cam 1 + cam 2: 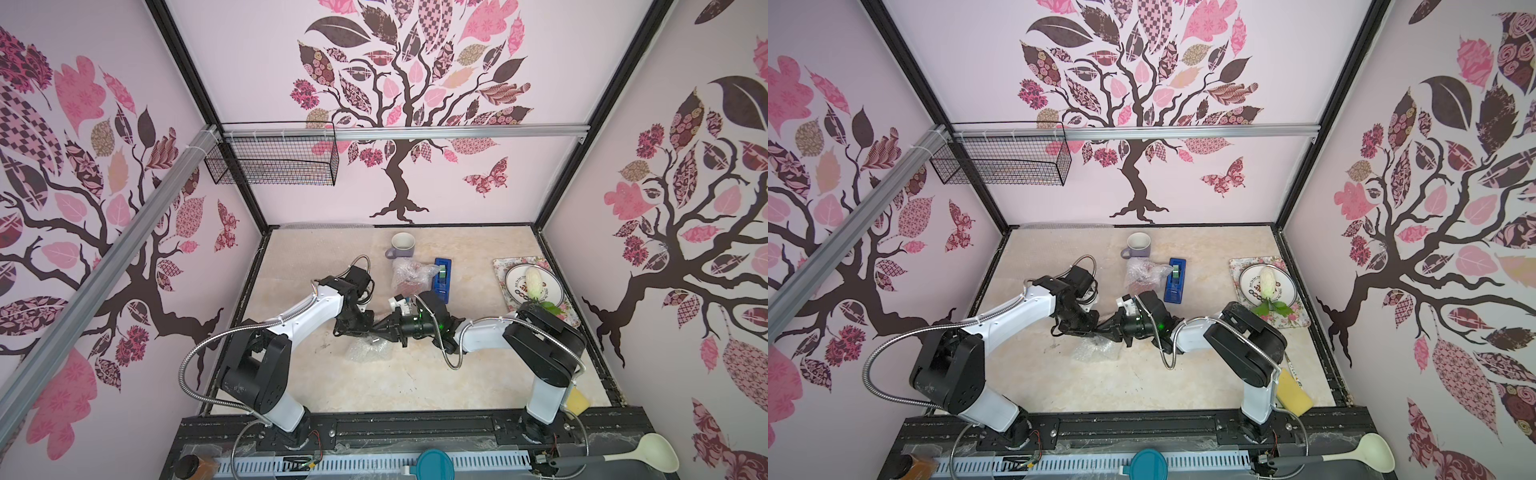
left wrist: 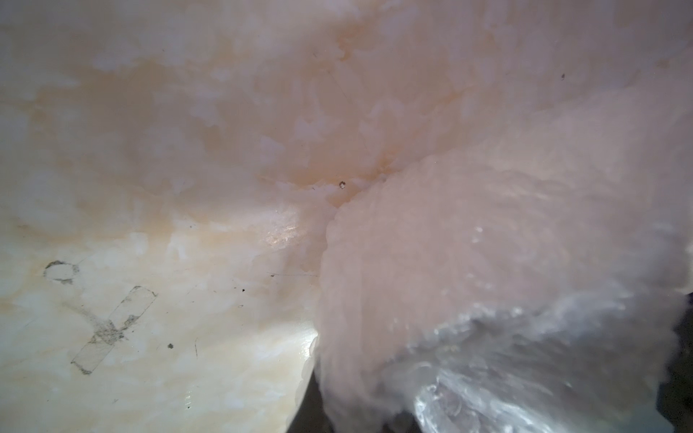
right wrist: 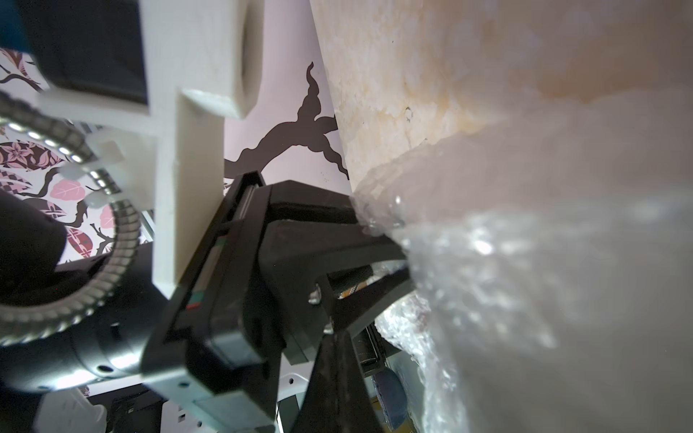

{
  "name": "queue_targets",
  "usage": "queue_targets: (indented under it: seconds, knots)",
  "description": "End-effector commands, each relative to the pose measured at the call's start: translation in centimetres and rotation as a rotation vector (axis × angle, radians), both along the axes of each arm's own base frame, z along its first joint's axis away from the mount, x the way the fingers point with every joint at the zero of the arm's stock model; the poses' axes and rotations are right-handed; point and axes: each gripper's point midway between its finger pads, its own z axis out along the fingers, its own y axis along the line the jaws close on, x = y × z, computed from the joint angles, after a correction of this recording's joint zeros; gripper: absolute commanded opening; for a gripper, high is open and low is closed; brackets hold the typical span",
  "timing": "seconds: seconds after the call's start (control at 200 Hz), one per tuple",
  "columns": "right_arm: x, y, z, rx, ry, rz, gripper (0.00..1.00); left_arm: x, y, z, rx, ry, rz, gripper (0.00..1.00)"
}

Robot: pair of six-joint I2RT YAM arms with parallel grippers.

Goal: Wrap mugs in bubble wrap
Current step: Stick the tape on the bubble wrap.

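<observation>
At the middle of the table (image 1: 415, 386) the left gripper (image 3: 405, 268) pinches the crumpled bubble wrap (image 1: 368, 350) in nearly closed jaws. The right gripper (image 1: 380, 329), fully closed, crowds it, its hold unclear. The fingers could collide, or the wrap slip loose. The lavender mug (image 1: 402, 245) stands bare near the far edge.

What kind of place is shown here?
Probably a robot test cell: two arms mounted on a black rail, walls papered with a tree print, and a marble-look table holding a lavender mug, bubble wrap and a tape dispenser.
</observation>
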Motion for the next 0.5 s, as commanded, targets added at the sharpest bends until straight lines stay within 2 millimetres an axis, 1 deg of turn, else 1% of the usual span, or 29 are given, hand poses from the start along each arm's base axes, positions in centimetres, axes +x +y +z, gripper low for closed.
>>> queue_targets:
  seconds: [0.0,0.23,0.34,0.495]
  knots:
    - [0.2,-0.2,-2.2,-0.056,0.075,-0.034,0.0,1.9,-1.6,2.4,-0.069,-0.08,-0.02,0.0]
    - [0.6,-0.2,-3.8,-0.104,0.086,-0.052,0.0,1.5,-2.1,2.5,-0.105,-0.076,-0.024,0.0]
    - [0.5,-0.6,-5.1,-0.151,0.112,-0.064,0.0,1.2,-2.4,2.4,-0.119,-0.068,-0.032,0.0]
    - [0.7,-0.6,-5.8,-0.186,0.137,-0.064,0.0,0.8,-2.8,2.1,-0.141,-0.058,-0.05,0.0]
